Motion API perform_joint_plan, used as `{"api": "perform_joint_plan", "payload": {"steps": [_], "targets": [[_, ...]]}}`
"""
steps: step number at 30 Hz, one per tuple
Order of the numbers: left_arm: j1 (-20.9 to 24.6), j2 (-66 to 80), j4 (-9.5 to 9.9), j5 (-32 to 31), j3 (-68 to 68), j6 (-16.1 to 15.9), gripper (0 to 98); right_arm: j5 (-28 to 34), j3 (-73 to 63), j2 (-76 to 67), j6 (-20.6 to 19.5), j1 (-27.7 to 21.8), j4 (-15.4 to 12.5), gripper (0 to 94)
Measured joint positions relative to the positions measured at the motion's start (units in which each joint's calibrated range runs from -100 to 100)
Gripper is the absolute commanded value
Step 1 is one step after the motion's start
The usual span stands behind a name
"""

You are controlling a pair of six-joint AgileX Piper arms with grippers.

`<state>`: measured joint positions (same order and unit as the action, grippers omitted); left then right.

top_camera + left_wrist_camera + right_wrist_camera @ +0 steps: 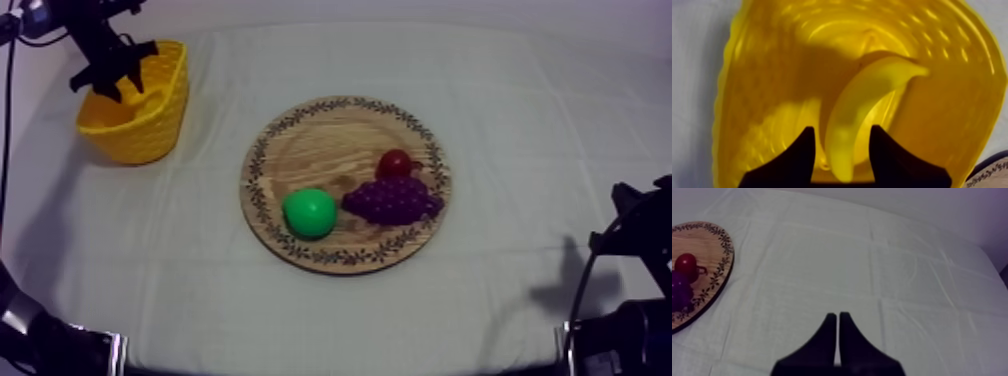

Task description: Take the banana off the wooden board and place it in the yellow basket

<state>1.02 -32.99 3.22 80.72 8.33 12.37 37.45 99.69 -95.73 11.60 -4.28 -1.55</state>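
Note:
The banana [872, 90] lies curved inside the yellow basket [150, 125], which stands at the table's far left. My left gripper [116, 88] hangs over the basket's opening. Seen from the left wrist, its fingers [803, 150] stand apart on either side of the banana's near end, with thin gaps to it, so my left gripper [839, 132] is open. The round wooden board [300, 140] sits mid-table with a green pear [309, 212], a bunch of purple grapes [392, 199] and a small red fruit [395, 163] on it. My right gripper [838, 317] is shut over bare cloth, right of the board [714, 263].
The basket's wall [732, 100] rises close around the left gripper. Bare cloth [520, 120] lies between the board and my right arm [635, 225], which rests low at the right edge.

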Motion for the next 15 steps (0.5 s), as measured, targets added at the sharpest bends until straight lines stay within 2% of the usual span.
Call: {"api": "perform_joint_plan", "payload": {"steps": [7,10,15], "targets": [[-0.8,2.6,-1.09,-4.1,-4.3,-1.7,8.8,0.1,0.0,0.0,0.1,0.0,0.0,0.3],[-1.5,5.0,-1.72,-6.5,-7.0,-2.6,3.1,0.1,0.0,0.0,0.1,0.0,0.0,0.3],[-3.5,11.3,-3.22,-11.6,-13.5,-4.4,0.7,0.1,0.0,0.0,0.1,0.0,0.0,0.3]]}}
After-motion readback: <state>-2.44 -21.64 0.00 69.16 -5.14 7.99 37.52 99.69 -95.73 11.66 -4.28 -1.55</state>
